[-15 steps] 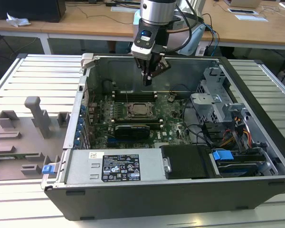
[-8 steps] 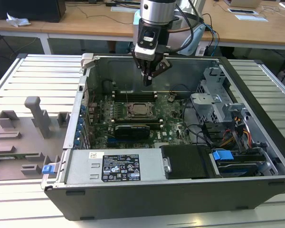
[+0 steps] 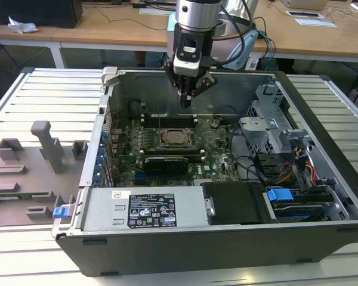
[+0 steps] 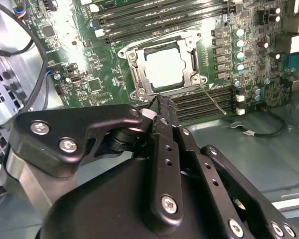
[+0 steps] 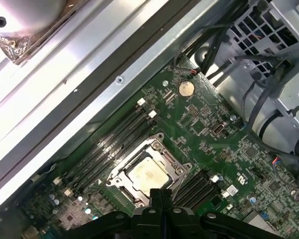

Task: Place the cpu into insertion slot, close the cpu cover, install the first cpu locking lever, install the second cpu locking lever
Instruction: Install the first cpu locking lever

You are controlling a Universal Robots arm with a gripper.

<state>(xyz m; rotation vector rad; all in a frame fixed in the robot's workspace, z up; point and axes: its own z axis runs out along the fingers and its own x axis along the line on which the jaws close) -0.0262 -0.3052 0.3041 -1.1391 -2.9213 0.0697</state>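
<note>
Hovering just above the insertion slot [image 4: 132, 93], the gripper [image 4: 159, 102] has its claw pinched narrow, tips meeting, and we see nothing held between them. We judge that a closed point like this suits pressing thin metal parts, not carrying. The cpu [image 4: 164, 69] already sits inside the slot, silver top up and flat. The cpu cover [image 4: 188, 52] looks lowered around the chip, framing it. A thin wire lever [image 4: 213, 102] juts out from the slot's corner over the neighbouring memory slots [image 4: 204, 97], so we judge it is not latched. We cannot tell the state of the other lever. Around the slot lies the green motherboard [image 3: 218, 149], itself bedded in the open computer case [image 3: 227, 244]. The case also holds a grey power supply box [image 3: 149, 208] near its front wall and a metal drive cage [image 3: 274, 128] well apart from the slot.
</note>
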